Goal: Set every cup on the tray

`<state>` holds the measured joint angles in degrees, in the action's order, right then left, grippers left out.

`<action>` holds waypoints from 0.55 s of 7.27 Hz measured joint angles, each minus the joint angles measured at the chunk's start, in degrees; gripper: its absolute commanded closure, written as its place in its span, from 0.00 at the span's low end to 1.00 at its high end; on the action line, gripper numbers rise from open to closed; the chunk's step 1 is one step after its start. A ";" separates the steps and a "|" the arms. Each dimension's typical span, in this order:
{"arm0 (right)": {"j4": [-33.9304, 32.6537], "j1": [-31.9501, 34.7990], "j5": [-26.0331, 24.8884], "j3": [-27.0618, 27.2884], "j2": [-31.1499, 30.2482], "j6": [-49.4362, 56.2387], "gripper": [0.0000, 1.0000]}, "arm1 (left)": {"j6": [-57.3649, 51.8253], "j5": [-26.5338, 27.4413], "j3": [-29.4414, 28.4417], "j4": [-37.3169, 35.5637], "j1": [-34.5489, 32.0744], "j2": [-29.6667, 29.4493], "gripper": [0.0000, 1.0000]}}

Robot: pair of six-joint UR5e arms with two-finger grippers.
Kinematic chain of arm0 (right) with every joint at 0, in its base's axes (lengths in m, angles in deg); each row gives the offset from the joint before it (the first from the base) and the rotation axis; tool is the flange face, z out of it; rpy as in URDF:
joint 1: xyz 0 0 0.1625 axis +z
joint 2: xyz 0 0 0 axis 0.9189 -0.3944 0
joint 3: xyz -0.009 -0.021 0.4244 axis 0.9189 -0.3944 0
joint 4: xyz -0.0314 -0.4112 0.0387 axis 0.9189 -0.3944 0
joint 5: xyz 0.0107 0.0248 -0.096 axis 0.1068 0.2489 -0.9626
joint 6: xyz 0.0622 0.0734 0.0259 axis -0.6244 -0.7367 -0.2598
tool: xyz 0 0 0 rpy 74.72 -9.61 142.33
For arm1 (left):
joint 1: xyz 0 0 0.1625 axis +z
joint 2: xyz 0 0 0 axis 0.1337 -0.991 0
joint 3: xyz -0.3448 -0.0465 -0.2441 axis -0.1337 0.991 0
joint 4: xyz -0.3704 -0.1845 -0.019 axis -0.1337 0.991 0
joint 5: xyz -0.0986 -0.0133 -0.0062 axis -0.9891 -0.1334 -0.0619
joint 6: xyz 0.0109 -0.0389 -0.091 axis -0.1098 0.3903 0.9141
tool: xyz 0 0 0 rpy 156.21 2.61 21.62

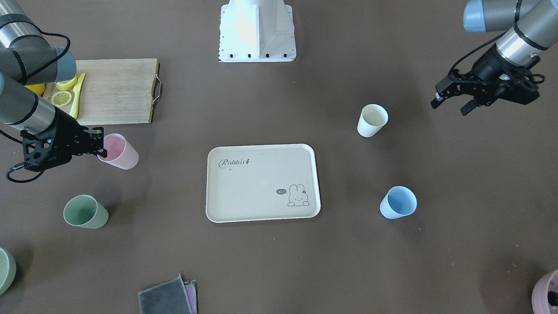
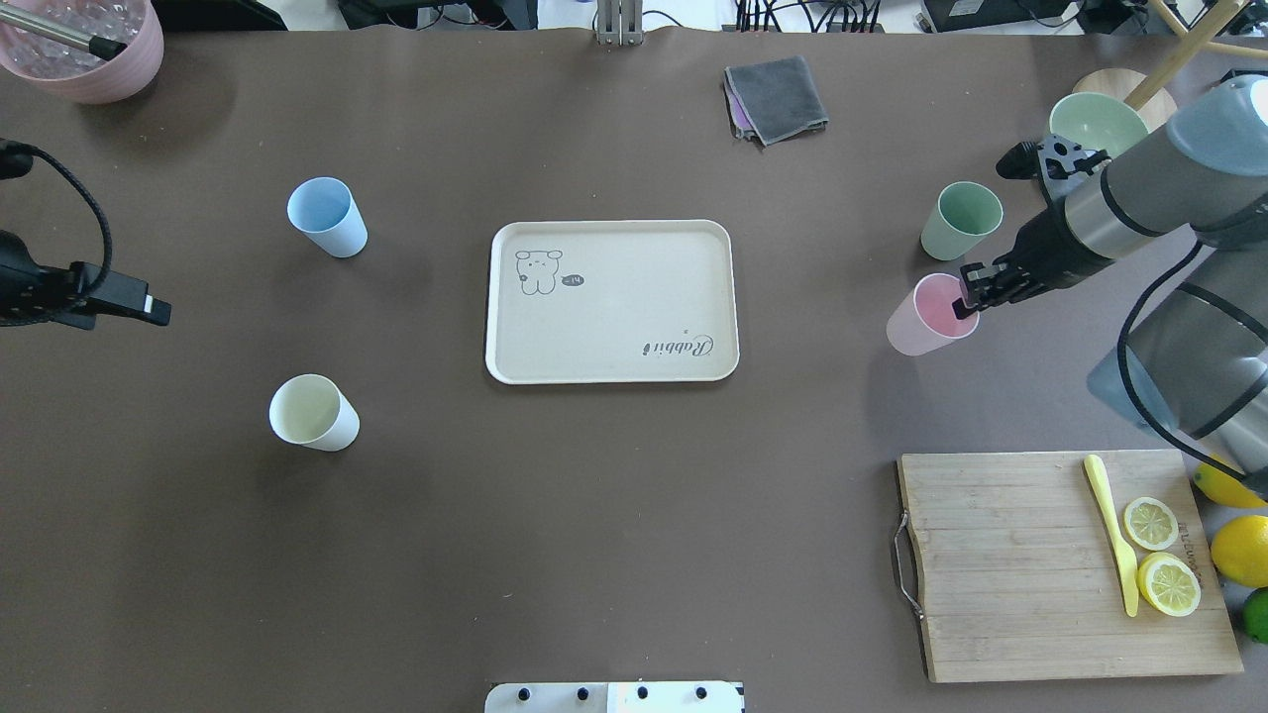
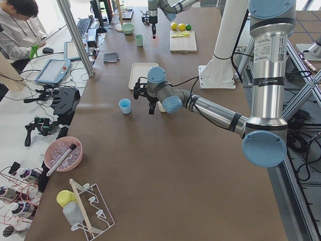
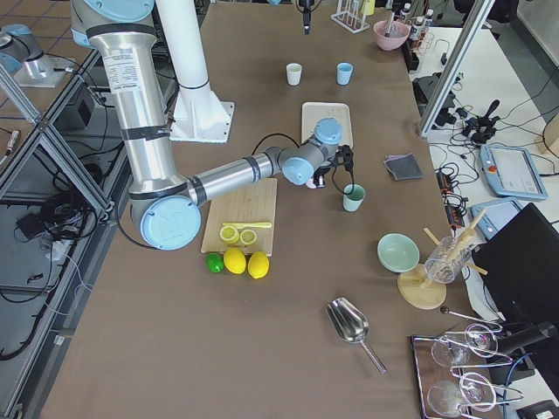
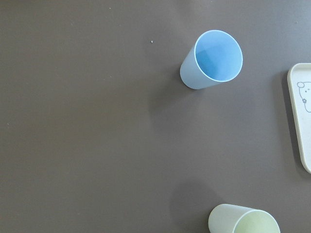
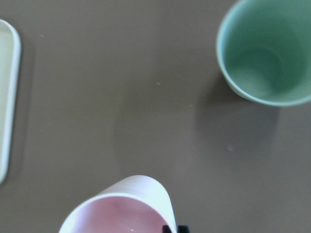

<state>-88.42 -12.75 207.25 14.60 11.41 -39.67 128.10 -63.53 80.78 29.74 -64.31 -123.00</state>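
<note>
The cream tray (image 2: 614, 307) lies at the table's middle with nothing on it. The pink cup (image 2: 921, 317) is just off the table to its right, and my right gripper (image 2: 966, 297) is shut on its rim, one finger inside; the wrist view shows the cup (image 6: 121, 211) at the bottom edge. The green cup (image 2: 959, 220) stands just beyond it, upright. The blue cup (image 2: 327, 218) and the cream-white cup (image 2: 312, 413) stand left of the tray. My left gripper (image 1: 451, 104) is open and empty, held above the table apart from both.
A wooden cutting board (image 2: 1001, 564) with lemon slices and a yellow knife lies near right. A grey cloth (image 2: 778, 97) lies far centre. A pale green bowl (image 2: 1095, 119) sits far right and a pink bowl (image 2: 89, 50) far left.
</note>
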 measured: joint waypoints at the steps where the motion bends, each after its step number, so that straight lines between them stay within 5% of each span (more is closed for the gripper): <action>1: -2.29 -0.86 -0.29 -0.65 4.72 -2.92 1.00 | 1.31 2.83 0.20 -0.04 3.32 -0.07 0.03; 4: -5.04 -6.94 -6.49 -6.00 17.01 -12.13 1.00 | 2.04 7.76 -1.58 -0.13 11.17 -1.64 0.11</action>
<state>-93.46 -19.69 200.76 8.60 28.41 -51.80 130.14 -55.78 79.20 29.61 -53.14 -124.64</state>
